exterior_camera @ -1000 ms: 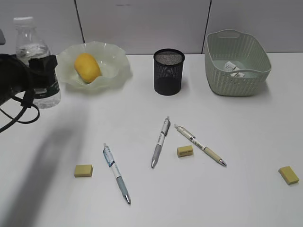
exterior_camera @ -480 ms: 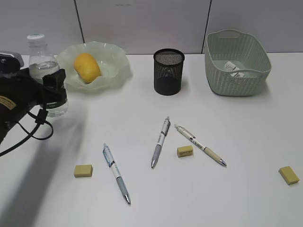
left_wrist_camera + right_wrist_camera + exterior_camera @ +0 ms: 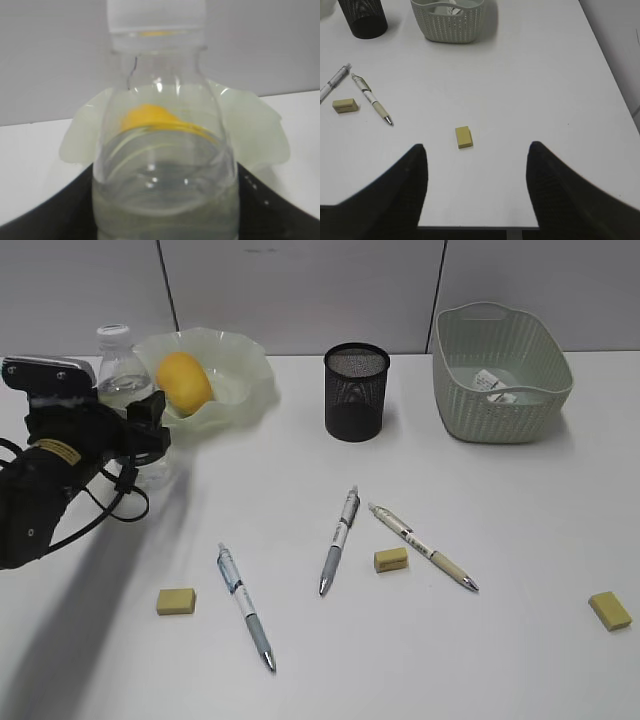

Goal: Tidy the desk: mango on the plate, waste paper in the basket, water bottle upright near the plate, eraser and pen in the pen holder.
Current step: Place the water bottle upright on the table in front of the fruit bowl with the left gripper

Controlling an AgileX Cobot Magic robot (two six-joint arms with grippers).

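My left gripper (image 3: 140, 435) is shut on the clear water bottle (image 3: 121, 368), which stands upright just left of the wavy green plate (image 3: 245, 360). The arm hides the bottle's middle. The mango (image 3: 184, 382) lies on the plate. In the left wrist view the bottle (image 3: 165, 165) fills the space between the jaws. The waste paper (image 3: 492, 383) sits inside the basket (image 3: 500, 420). Three pens (image 3: 245, 605) (image 3: 340, 538) (image 3: 421, 545) and three yellow erasers (image 3: 176, 601) (image 3: 391, 559) (image 3: 609, 609) lie on the desk (image 3: 500, 510). The pen holder (image 3: 356, 392) stands at the back middle. My right gripper (image 3: 476, 147) is open above one eraser (image 3: 463, 137).
A grey wall panel runs behind the desk. In the right wrist view the desk's near edge (image 3: 470, 227) lies just under the fingers and its right edge (image 3: 615, 85) slants past the basket (image 3: 452, 22).
My left arm has carried the bottle to the right and lower, from the far left edge to beside the plate. Nothing else on the desk has moved.
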